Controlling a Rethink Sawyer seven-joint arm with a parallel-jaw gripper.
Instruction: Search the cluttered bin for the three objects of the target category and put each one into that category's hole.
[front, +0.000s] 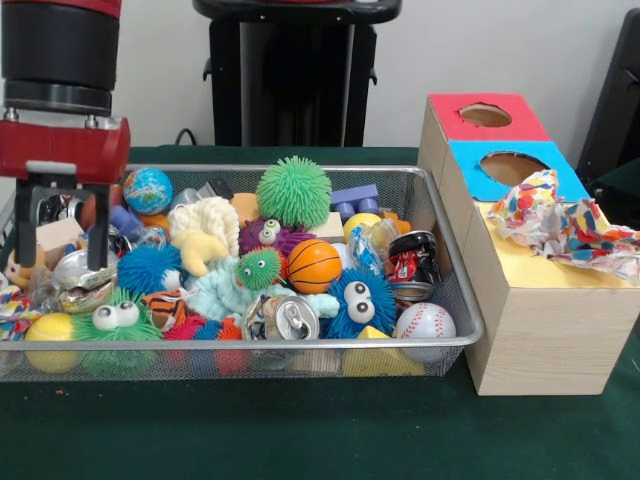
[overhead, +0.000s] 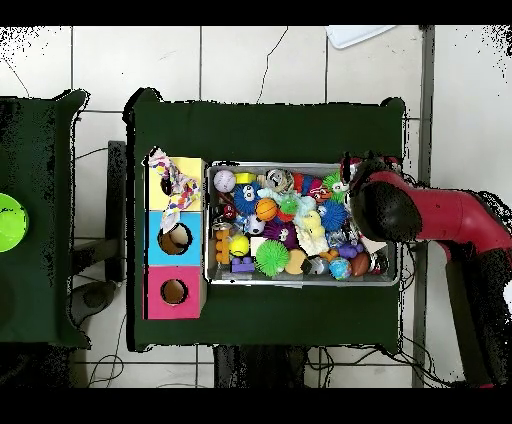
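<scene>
The silver wire-mesh bin (front: 455, 318) is full of toys and also shows in the overhead view (overhead: 300, 283). My gripper (front: 60, 258) hangs over the bin's left end in the front view. It is open, with its two dark fingers (front: 98, 235) spread wide just above the clutter and nothing between them. Crumpled polka-dot cloths (front: 560, 222) lie bunched on the yellow top of the pale wooden box (front: 540, 340), and they cover the yellow-surround hole. They also show in the overhead view (overhead: 174, 185). I see a dotted cloth in the bin.
The red-surround hole (front: 485, 115) and the blue-surround hole (front: 512, 167) are open. The bin holds spiky balls (front: 294, 191), a small basketball (front: 314, 265), a baseball (front: 424, 321), crushed cans (front: 290, 318), a globe ball (front: 148, 190) and a cream plush (front: 205, 235). My red arm (overhead: 440, 215) reaches over the bin's right end in the overhead view.
</scene>
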